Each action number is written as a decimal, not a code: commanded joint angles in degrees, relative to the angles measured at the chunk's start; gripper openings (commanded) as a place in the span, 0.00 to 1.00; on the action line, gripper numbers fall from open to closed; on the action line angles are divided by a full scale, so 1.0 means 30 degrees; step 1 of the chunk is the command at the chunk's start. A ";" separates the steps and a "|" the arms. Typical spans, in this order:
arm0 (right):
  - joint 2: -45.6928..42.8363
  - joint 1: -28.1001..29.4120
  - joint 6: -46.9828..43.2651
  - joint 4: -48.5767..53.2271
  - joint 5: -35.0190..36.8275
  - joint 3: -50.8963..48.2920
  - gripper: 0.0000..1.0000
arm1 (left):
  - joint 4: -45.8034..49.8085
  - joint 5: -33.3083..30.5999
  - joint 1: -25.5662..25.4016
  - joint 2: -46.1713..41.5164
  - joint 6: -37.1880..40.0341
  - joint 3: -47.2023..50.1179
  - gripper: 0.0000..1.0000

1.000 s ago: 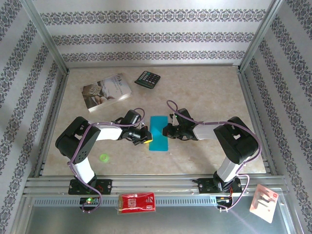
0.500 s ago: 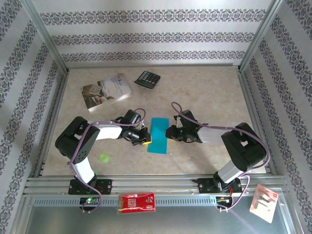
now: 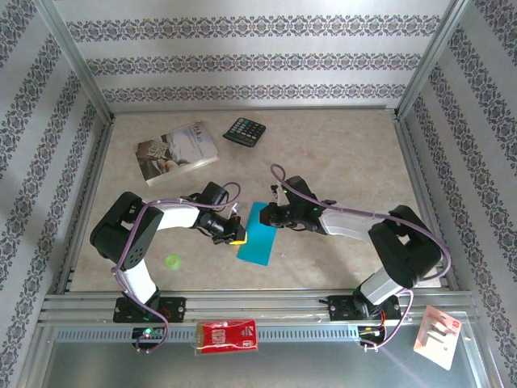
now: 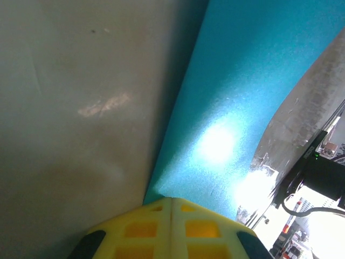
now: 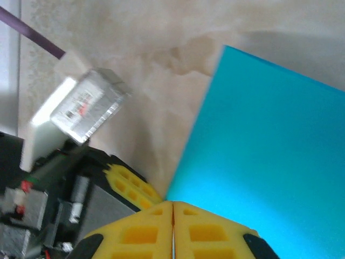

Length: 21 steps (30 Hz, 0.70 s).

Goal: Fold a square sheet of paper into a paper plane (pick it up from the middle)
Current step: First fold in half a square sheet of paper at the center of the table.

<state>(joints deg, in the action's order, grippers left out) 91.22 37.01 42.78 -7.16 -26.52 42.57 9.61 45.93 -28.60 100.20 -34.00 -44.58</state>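
The square sheet of paper (image 3: 258,236) is turquoise-blue and lies folded into a narrow strip at the table's centre, tilted with its near end to the left. My left gripper (image 3: 237,238) is shut at the strip's left edge. In the left wrist view the paper (image 4: 242,81) runs out from the closed yellow tips (image 4: 171,200) and lifts off the table. My right gripper (image 3: 269,215) is shut at the strip's upper right edge. In the right wrist view an edge of the paper (image 5: 280,151) meets its closed tips (image 5: 173,204), with the left gripper's yellow fingers (image 5: 129,186) close beside.
A pale printed book (image 3: 176,152) and a black calculator (image 3: 245,131) lie at the back left. A small green disc (image 3: 171,262) sits near the left arm's base. A red packet (image 3: 228,335) and a white card (image 3: 438,335) rest beyond the front rail.
The strip has turned, its near end swinging left. My right gripper moved left and farther along the paper, let go for a moment and shut again. The left gripper shifted slightly left.
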 commanded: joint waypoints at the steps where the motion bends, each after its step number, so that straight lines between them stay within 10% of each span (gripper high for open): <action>1: 0.1236 0.0588 0.0537 -0.0823 -0.0420 0.1105 0.06 | 0.2893 -0.1592 0.0201 0.0861 0.0771 0.0558 0.00; 21: 0.5796 0.1331 0.1453 -0.0818 0.1167 0.2847 0.00 | 0.3841 -0.2549 0.0209 0.0927 0.1044 0.0580 0.00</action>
<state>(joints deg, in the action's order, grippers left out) 106.80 41.74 46.65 -10.57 -26.22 50.11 10.74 46.04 -28.38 100.29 -32.71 -44.80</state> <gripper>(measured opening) 0.050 0.038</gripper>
